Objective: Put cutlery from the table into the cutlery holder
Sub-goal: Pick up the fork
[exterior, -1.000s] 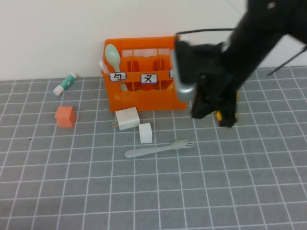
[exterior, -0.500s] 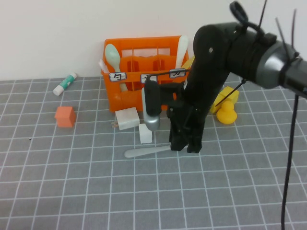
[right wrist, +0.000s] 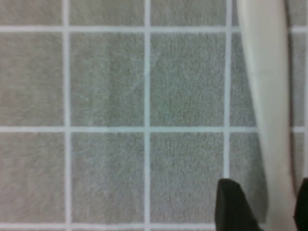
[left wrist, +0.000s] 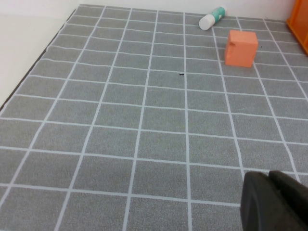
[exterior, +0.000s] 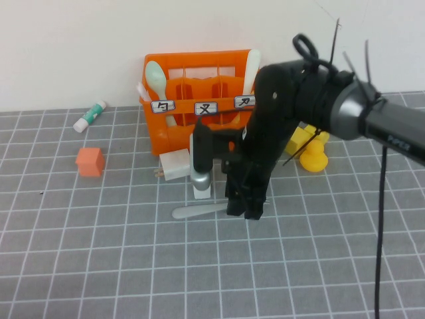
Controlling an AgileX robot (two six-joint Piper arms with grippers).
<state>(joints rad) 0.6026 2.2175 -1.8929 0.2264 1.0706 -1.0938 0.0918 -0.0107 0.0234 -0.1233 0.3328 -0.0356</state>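
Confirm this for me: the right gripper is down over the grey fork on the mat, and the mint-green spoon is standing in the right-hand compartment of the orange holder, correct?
Not quite. The right gripper is indeed down at the grey fork, its fingers either side of the handle in the right wrist view. But the high view shows the mint-green spoon standing in the left-hand compartment of the orange holder, not the right. The left gripper sits apart over bare mat.

Light grey plastic fork (exterior: 196, 211) lies flat on the counter, tine end hidden. Behind it, bright orange three-compartment cutlery holder (exterior: 179, 133) stands upright.
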